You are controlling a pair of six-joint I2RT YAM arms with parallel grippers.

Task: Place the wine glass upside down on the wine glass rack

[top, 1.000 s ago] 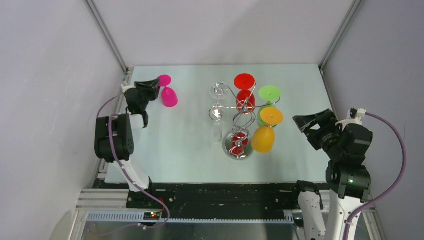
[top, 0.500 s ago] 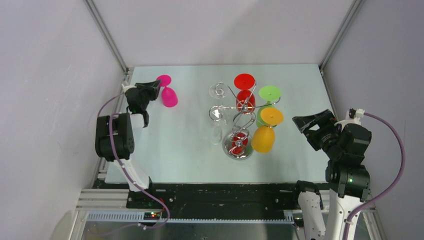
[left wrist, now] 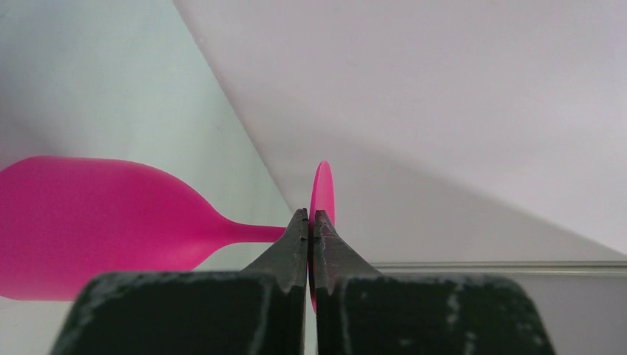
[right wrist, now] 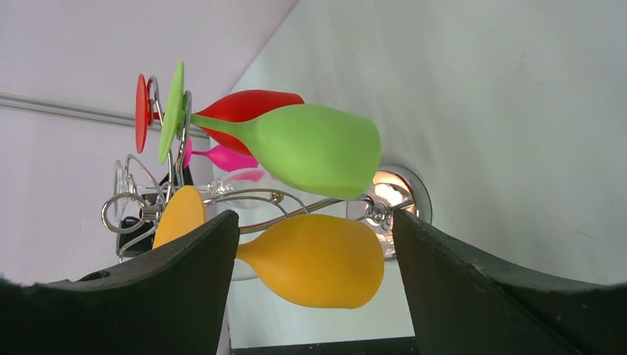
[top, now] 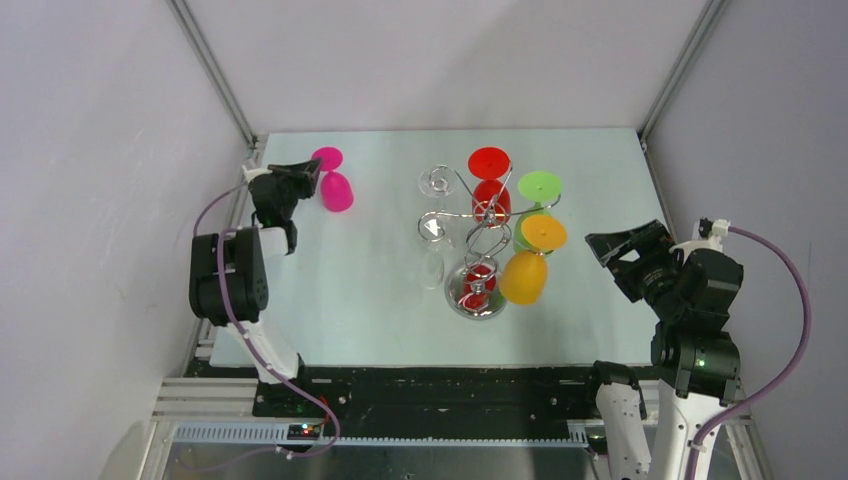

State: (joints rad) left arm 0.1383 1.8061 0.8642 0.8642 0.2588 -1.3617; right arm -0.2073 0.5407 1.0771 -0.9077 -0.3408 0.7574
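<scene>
The wine glass (top: 336, 191) is bright pink. The wine glass rack (top: 476, 296) is shiny silver chrome. Other glasses: one red glass (top: 489, 163), one light green glass (top: 540, 186), one orange glass (top: 526, 278), two clear glasses (top: 436, 182). The worktop (top: 340, 290) is pale grey-green.

Clear: counter (top: 370, 270) between pink wine glass (top: 337, 192) and wine glass rack (top: 478, 238).
Blocked: rack's right side, hung with red glass (top: 490, 197), green glass (top: 540, 186), orange glass (top: 525, 277); left side, two clear glasses (top: 437, 182).
Wall (top: 120, 200) close beside my left fingers (top: 303, 177).
</scene>
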